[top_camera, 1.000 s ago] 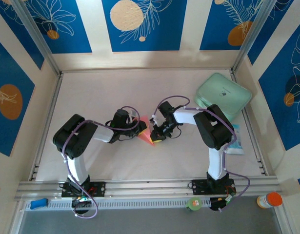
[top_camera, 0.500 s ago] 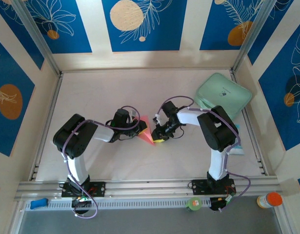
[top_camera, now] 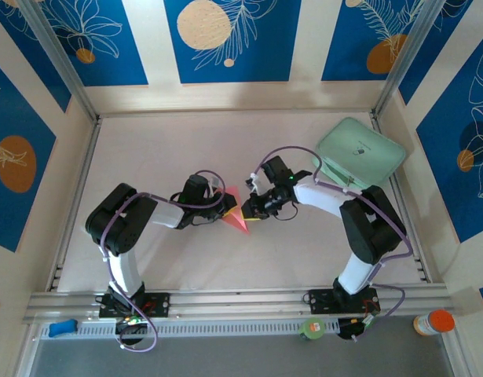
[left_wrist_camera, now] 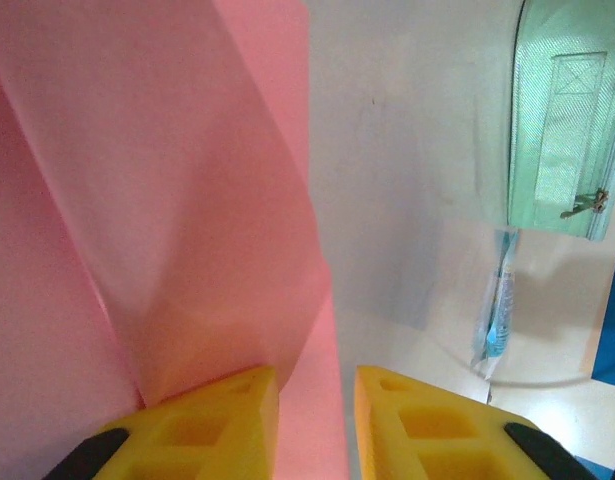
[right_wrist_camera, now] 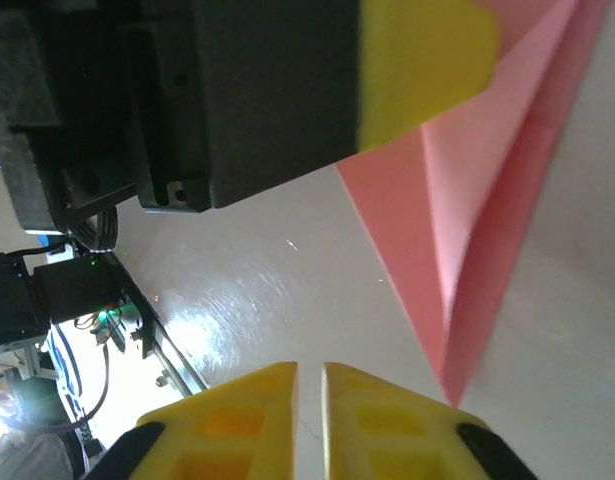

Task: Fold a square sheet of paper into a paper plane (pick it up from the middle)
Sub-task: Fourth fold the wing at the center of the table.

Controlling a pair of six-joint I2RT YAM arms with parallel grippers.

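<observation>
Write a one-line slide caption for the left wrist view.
Left gripper holds down the creased salmon-pink paper with its yellow fingers, with the mint-green pad lying beyond.

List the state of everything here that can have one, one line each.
paper plane: creased into a narrow pointed shape, held down by the left gripper.
left gripper: partly open on the paper plane.
right gripper: shut, nothing between its fingers, close to the plane's tip.
mint-green pad: lying flat in the far right corner, apart from both arms.
</observation>
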